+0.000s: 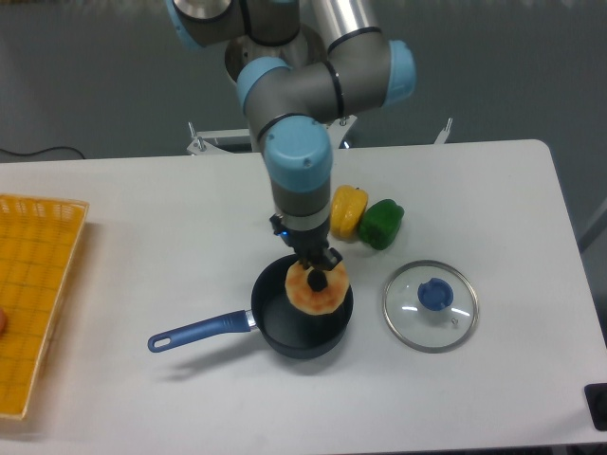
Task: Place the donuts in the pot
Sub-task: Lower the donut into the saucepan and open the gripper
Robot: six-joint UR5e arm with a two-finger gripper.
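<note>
The gripper (317, 269) pinches the donut (316, 289) and holds it over the opening of the dark saucepan (285, 327), whose blue handle points left, with the glass lid (431, 305) lying to its right.

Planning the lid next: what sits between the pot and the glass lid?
Nothing: in the fixed camera view, only bare white table separates the pot from the glass lid. The yellow pepper and green pepper sit further back.
</note>
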